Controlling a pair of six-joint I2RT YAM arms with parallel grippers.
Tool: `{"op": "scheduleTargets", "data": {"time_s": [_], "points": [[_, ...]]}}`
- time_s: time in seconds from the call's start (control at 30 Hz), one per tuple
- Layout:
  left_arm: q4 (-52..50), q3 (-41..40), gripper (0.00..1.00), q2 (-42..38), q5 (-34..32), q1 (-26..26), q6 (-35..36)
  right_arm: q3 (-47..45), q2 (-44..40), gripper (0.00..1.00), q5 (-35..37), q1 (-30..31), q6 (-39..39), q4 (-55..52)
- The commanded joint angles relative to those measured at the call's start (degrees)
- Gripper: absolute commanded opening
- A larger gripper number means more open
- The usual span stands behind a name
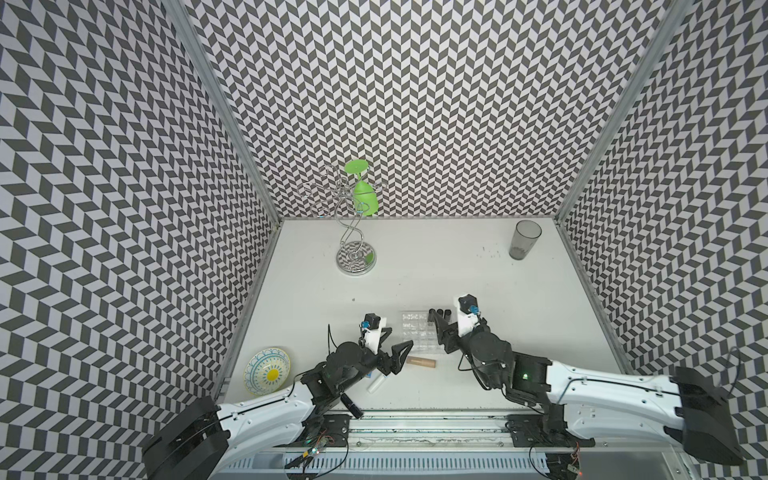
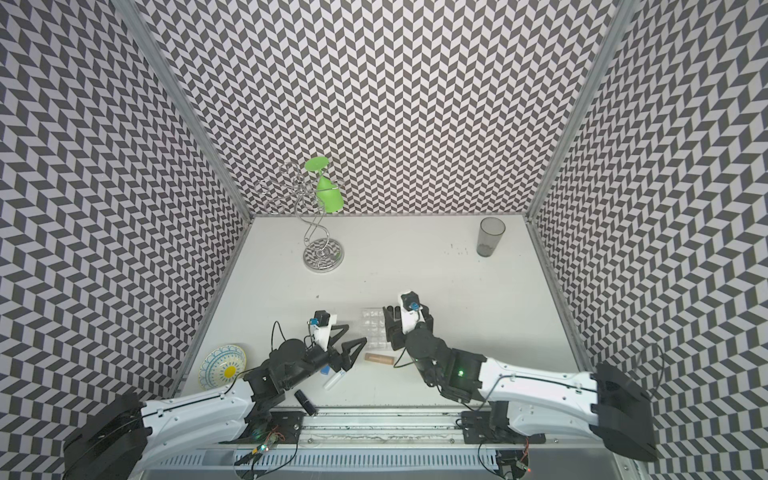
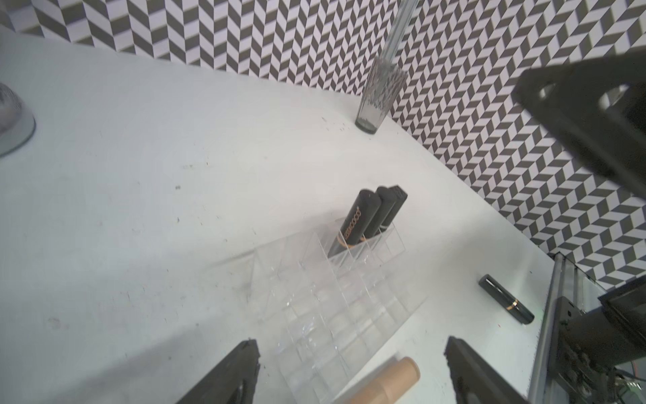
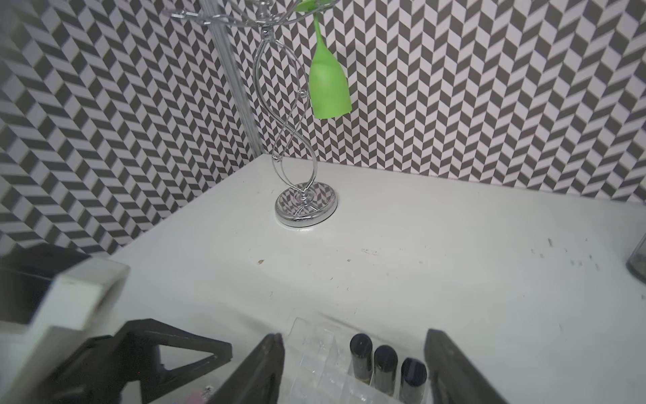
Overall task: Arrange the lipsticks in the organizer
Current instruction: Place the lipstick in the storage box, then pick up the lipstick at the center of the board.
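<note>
1. Three black lipsticks (image 3: 360, 220) stand on end, long axes vertical, in adjoining cells at the far right of the clear organizer (image 1: 415, 336).
2. The right gripper (image 4: 353, 334) is spread wide. One finger stands on either side of the three caps, and it holds nothing.
3. The tan lipstick (image 1: 420, 362) lies flat, its long axis running left to right, just beside the organizer's near edge.
4. The left gripper (image 3: 351, 342) is also spread and empty. In the left wrist view the tan tube's end shows between its fingers.
5. The white lipstick (image 2: 334, 380) lies diagonally, partly under the left gripper.
6. One black lipstick (image 1: 351, 405) lies slanted by the table's front edge.
7. Another black lipstick (image 3: 507, 299) lies flat near the right arm's base.
</note>
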Motion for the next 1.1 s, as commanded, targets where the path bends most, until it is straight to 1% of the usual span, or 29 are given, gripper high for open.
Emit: {"op": "scheduleTargets", "data": {"time_s": [0.0,0.03,0.1,0.2,0.3,0.37,0.43,0.57,0.7,0.8,0.87,0.9,1.07], "points": [[-17.61,5.2,0.88,-2.01,-9.09,-2.67,-4.71,-4.48,-8.67,1.0,-2.69,0.27,8.89,-12.72],[-22.61,6.32,0.88,-2.79,-12.59,-3.96,-6.51,-6.25,-11.9,1.0,-3.94,0.2,8.8,-11.96],[-30.68,7.42,0.89,-4.74,-19.02,-6.83,-11.09,-11.93,-18.92,1.0,-6.51,0.2,7.04,-5.64],[-38.89,8.25,0.89,-5.72,-21.53,-7.23,-16.34,-16.96,-25.88,1.0,-11.6,0.14,6.64,-0.48],[-43.72,9.67,0.86,-4.04,-21.59,-6.71,-19.96,-16.73,-27.19,1.0,-13.31,0.18,8.73,-2.02],[-47.0,12.18,0.85,0.07,-20.6,-4.71,-20.6,-16.51,-25.45,1.0,-13.63,0.2,9.8,-2.12],[-51.02,14.96,0.84,4.26,-22.26,-4.38,-22.68,-16.15,-22.57,1.0,-14.96,0.18,10.22,-1.41],[-52.35,16.86,0.78,8.39,-20.29,-3.97,-22.93,-14.52,-16.64,1.0,-17.87,0.16,10.71,-1.24],[-54.18,17.36,0.69,9.41,-18.82,-3.19,-23.2,-13.52,-14.48,1.0,-18.51,0.2,11.02,-2.13],[-54.83,17.14,0.63,8.74,-18.12,-3.04,-23.56,-13.95,-15.52,1.0,-18.28,0.2,10.8,-1.7],[-53.92,16.47,0.62,9.02,-16.29,-2.03,-22.93,-14.6,-17.26,1.0,-18.0,0.2,10.48,-1.27],[-53.35,16.18,0.61,9.48,-15.59,-1.72,-22.63,-14.9,-18.04,1.0,-17.97,0.2,10.41,-1.43],[-53.07,16.95,0.48,13.68,-15.39,-1.52,-22.66,-17.22,-22.98,1.0,-18.04,0.2,10.07,0.01]]}}
